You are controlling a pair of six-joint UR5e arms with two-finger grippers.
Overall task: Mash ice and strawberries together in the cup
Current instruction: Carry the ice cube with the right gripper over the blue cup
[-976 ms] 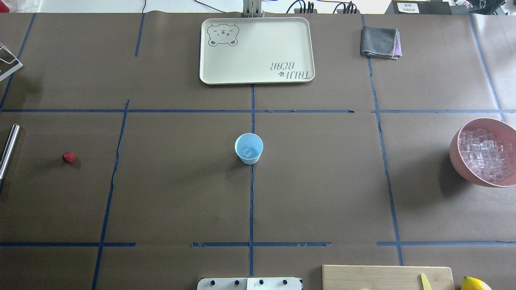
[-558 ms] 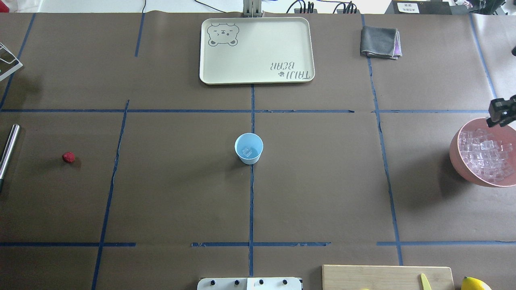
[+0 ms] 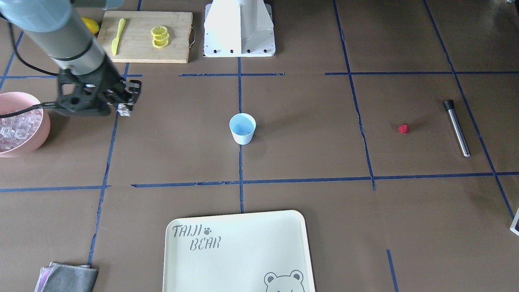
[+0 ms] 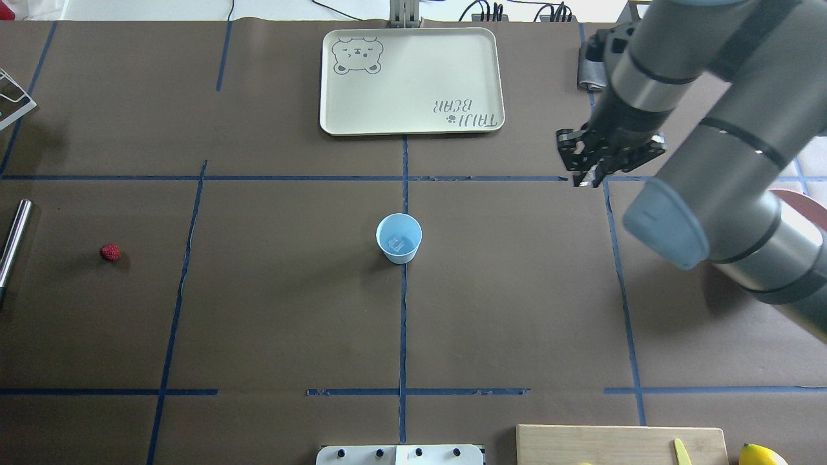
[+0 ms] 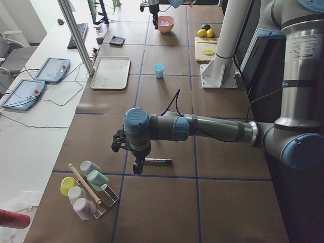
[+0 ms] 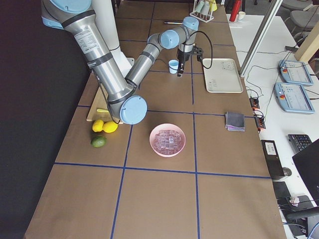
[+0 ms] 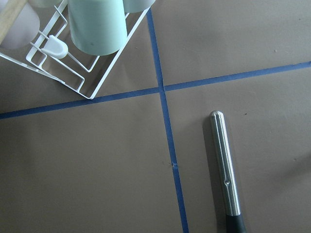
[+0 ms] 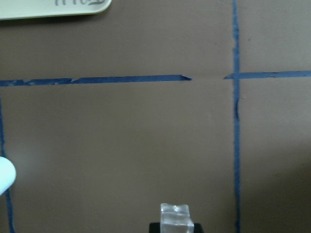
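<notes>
Clear ice comes first. One cube (image 4: 395, 244) lies at the bottom of the blue cup (image 4: 408, 227), which stands upright at the table's centre on a blue tape line. A second cube (image 8: 177, 217) is pinched between the fingers of the right gripper (image 4: 589, 179), which is held above the table between the cup and the pink bowl (image 3: 40, 140), well apart from the cup. The wrist camera's lower edge cuts off the bottom of this cube and almost all of the fingers.

The bowl holds a heap of ice too jumbled to count. The front camera's frame crops it, and from overhead the right arm hides nearly all of it. The one strawberry (image 4: 110, 252) sits alone on the robot's left side, far from the cup and near a metal rod (image 4: 14, 239) that the overhead frame cuts short.

The left gripper (image 5: 135, 166) appears only from the table's end, hanging over that rod. I cannot tell whether its fingers are spread or together.
</notes>
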